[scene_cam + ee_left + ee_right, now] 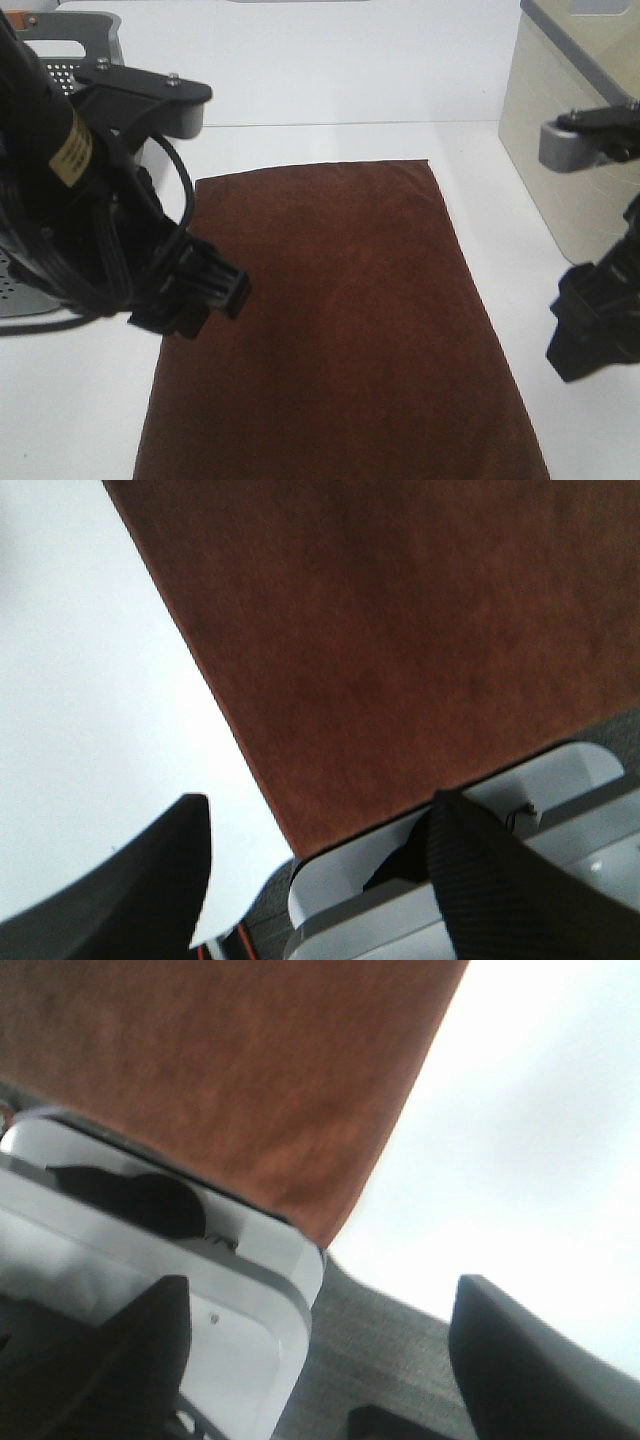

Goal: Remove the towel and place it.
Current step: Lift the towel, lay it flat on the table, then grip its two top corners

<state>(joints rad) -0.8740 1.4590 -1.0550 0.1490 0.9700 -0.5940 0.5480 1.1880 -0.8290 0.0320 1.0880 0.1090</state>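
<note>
The dark brown towel [340,330] lies flat on the white table [330,70], its near end running out of the exterior high view. No white tag shows. My left gripper [195,295] hovers over the towel's left edge. In the left wrist view it [320,880] is open and empty, with the towel [400,650] ahead of the fingers. My right gripper [590,335] hangs right of the towel, apart from its right edge. In the right wrist view it [320,1360] is open and empty, and a towel corner [240,1080] shows beyond it.
A grey perforated tray [60,65] stands at the back left behind the left arm. A beige box [560,140] stands at the back right. A white-grey frame [560,810] [150,1250] and grey floor [380,1360] show past the table edge in both wrist views.
</note>
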